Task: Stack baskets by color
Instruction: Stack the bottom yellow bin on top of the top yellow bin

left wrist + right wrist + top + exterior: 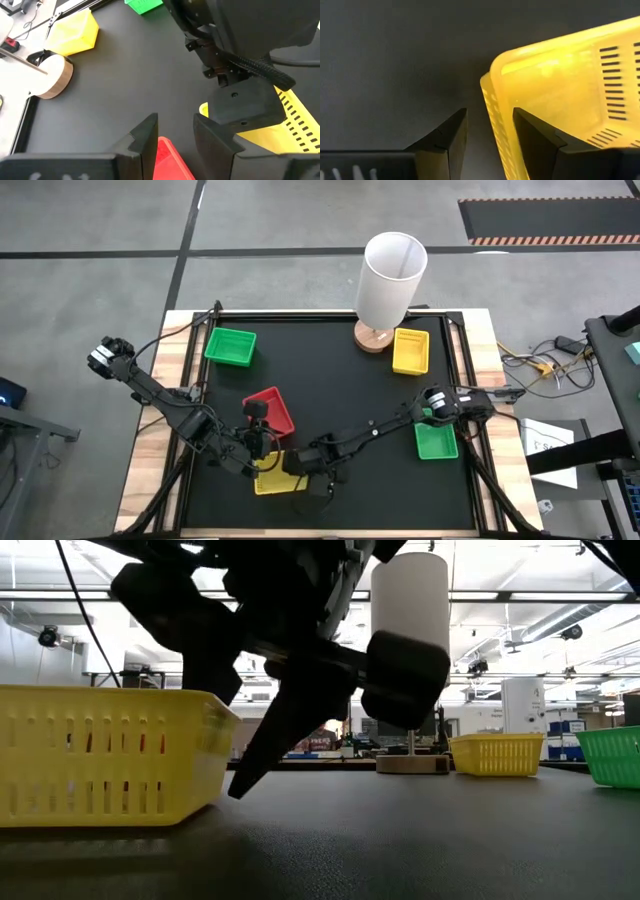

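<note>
A yellow basket (270,477) sits near the table's front edge, left of centre. My right gripper (490,117) is open at the right-hand end (300,473) of this basket, one finger inside it and one outside its wall (495,125). Just beyond lies a red basket (272,408). My left gripper (175,125) hovers open over the red basket's near-right corner, and that corner shows between its fingers. Another yellow basket (411,350) and two green ones (230,346) (436,441) rest flat on the mat. My left gripper has the red corner (170,157) in the gap between its fingers, but I cannot tell whether they touch it. My right gripper comes slanting down from the table's right. Its fingers straddle the yellow end wall (495,125), and I cannot tell whether either finger touches it.
A tall white cylinder (393,280) on a round wooden base (372,337) stands at the far edge, beside the far yellow basket. The black mat (340,380) is bare in its middle. The right arm (380,425) stretches across the table's near right part.
</note>
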